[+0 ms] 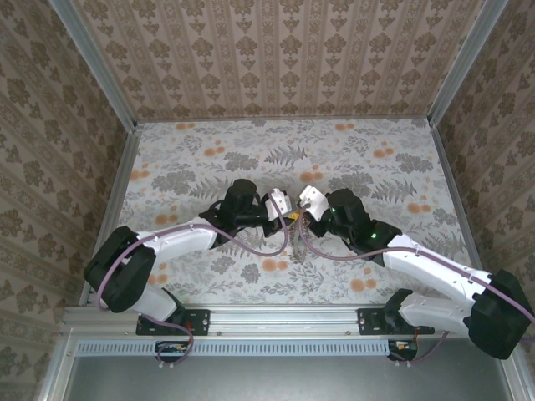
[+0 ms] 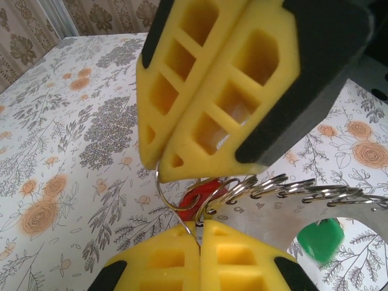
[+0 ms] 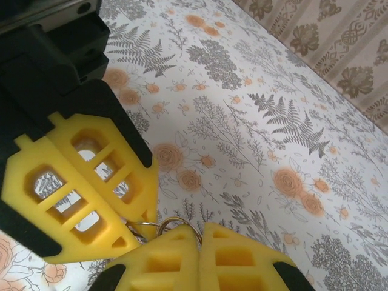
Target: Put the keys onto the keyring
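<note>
A: So, where do our grippers stand?

B: Both are shut, their tips close but not touching, above the floral table. Our left gripper pinches the keyring at the seam of its yellow pads. Our right gripper nips the same thin wire from the other side.

A: And the keys?

B: A red key sits at the wire just beside our left pads. A green key hangs further along, under the silvery links. Whether the red one is fully threaded, we cannot tell.

A: Then how do we do this well?

B: We think small: firm pinches, gentle opposing turns and no hard pull, or the wire slips out of the foam.
</note>
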Controlling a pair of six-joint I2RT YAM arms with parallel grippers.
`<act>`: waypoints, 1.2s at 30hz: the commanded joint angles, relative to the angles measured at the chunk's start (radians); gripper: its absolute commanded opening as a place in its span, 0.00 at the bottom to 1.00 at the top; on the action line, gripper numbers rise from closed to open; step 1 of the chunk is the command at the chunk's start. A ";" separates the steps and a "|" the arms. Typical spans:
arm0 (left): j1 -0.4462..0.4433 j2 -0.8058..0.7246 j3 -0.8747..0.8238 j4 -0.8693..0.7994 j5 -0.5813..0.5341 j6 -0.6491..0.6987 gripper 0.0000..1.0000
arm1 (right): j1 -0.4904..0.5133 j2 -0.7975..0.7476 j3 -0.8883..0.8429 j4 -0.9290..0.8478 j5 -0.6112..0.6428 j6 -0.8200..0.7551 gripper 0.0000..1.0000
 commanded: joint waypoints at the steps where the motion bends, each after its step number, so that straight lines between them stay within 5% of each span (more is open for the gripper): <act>1: -0.071 -0.044 0.033 0.097 0.162 0.039 0.00 | -0.025 0.029 0.025 -0.040 0.128 0.043 0.00; 15: -0.079 -0.037 0.030 0.118 0.126 0.035 0.00 | -0.056 0.001 0.018 -0.027 0.025 0.123 0.00; 29: -0.080 -0.052 0.009 0.141 0.060 0.038 0.00 | -0.077 -0.042 -0.003 -0.078 0.118 0.129 0.00; 36: -0.079 -0.047 0.005 0.143 0.019 0.042 0.00 | -0.084 -0.088 -0.041 -0.054 0.005 0.147 0.00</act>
